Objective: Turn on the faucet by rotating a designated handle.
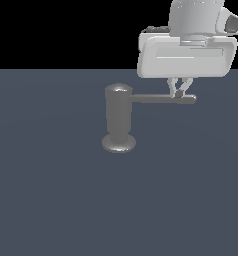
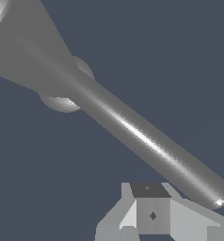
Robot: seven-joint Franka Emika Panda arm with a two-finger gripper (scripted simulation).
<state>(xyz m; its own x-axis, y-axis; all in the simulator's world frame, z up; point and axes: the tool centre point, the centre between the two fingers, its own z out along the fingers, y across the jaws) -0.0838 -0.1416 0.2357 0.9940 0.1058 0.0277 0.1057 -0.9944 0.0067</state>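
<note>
The faucet (image 1: 119,117) is a dull grey upright cylinder on a flared round base, standing mid-scene. Its handle (image 1: 163,99), a thin straight rod, sticks out from near the top toward the exterior view's right. My gripper (image 1: 180,91) hangs from above with its fingertips pinched together, right at the rod close to its rounded tip. In the wrist view the handle (image 2: 147,141) runs diagonally away from the faucet body (image 2: 24,52), and my gripper (image 2: 151,214) sits shut beside the rod's tip, with the rod outside the fingers. Whether the fingers touch the rod is unclear.
The faucet stands on a flat dark blue-grey floor (image 1: 51,200). The white hand and wrist body (image 1: 187,52) of the arm hover above the handle's outer end.
</note>
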